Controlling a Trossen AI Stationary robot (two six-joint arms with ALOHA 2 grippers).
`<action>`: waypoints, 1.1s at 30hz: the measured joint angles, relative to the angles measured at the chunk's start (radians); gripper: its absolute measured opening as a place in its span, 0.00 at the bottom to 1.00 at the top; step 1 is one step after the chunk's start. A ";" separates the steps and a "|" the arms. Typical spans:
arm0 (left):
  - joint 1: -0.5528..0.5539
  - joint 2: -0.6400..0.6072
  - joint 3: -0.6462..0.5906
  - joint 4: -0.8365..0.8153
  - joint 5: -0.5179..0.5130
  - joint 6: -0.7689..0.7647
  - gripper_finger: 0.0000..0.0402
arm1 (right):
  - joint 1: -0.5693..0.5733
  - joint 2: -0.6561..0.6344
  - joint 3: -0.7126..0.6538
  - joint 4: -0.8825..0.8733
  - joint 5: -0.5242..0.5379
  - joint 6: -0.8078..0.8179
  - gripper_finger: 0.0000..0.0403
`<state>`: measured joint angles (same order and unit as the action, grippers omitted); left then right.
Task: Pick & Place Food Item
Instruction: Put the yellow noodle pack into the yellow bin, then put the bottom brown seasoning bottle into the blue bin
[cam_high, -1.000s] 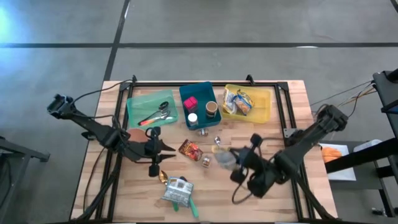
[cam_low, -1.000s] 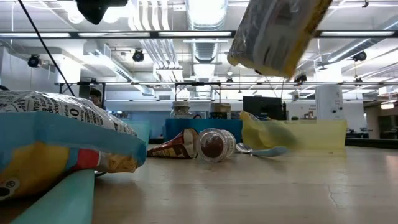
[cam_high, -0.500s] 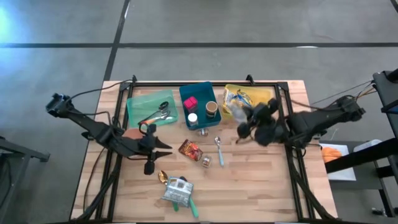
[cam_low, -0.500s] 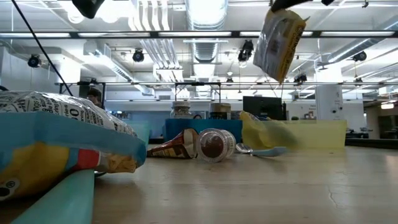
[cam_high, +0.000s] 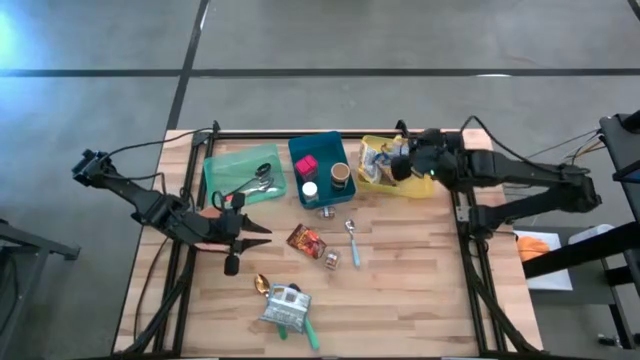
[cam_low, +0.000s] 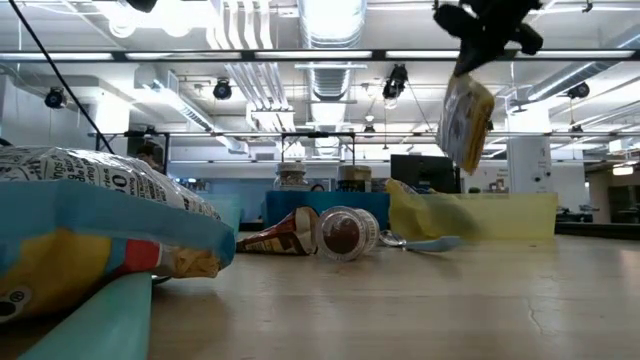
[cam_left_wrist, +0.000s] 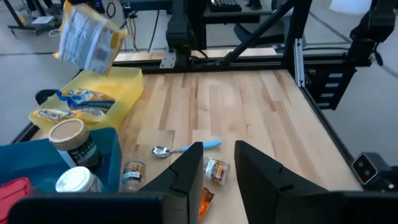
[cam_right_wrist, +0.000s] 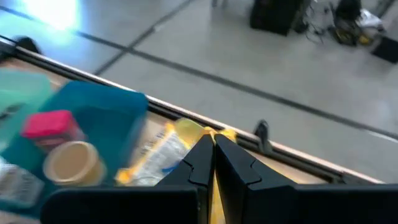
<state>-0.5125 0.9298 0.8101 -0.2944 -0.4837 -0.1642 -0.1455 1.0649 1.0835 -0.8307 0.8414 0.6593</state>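
**Snack bag dangling over the yellow bin**

So the right gripper (cam_high: 404, 164) is pinched fully shut on the top edge of a snack bag (cam_low: 466, 122), and the bag just hangs below it in mid-air. From above, that puts it right over the yellow bin (cam_high: 428, 184), which already has another snack packet (cam_high: 380, 163) lying in it. In the left wrist view you can see the bag (cam_left_wrist: 88, 38) swinging above that bin, tilted, clear of the rim.

Handling-wise, my read: it's a light, crinkly film pouch, mostly air, so weight is no issue. It looks soft and floppy, it'll sway on any quick move, and the plastic is probably a bit slick. The sealed seam at the edge is the sensible place to pinch, since it's flat and stiff enough for narrow fingers. Squeezing the puffy middle would likely crush whatever's inside or let it slide out.

The left gripper (cam_high: 240, 228) waits over the left part of the table near the green bin (cam_high: 222, 167), fingers a little apart, nothing between them.
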 joint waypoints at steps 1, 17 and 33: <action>0.000 0.000 0.000 -0.004 0.000 0.005 0.23 | -0.033 -0.002 -0.007 0.002 -0.023 -0.012 0.03; 0.002 -0.002 0.000 -0.052 -0.212 0.010 0.23 | -0.362 -0.009 -0.137 0.101 -0.251 -0.199 0.03; 0.016 -0.019 -0.015 -0.048 -0.289 -0.001 0.23 | -0.432 0.017 -0.158 0.119 -0.371 -0.267 0.03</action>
<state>-0.4966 0.9108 0.7948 -0.3428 -0.7728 -0.1650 -0.5776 1.0817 0.9260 -0.7112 0.4702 0.3927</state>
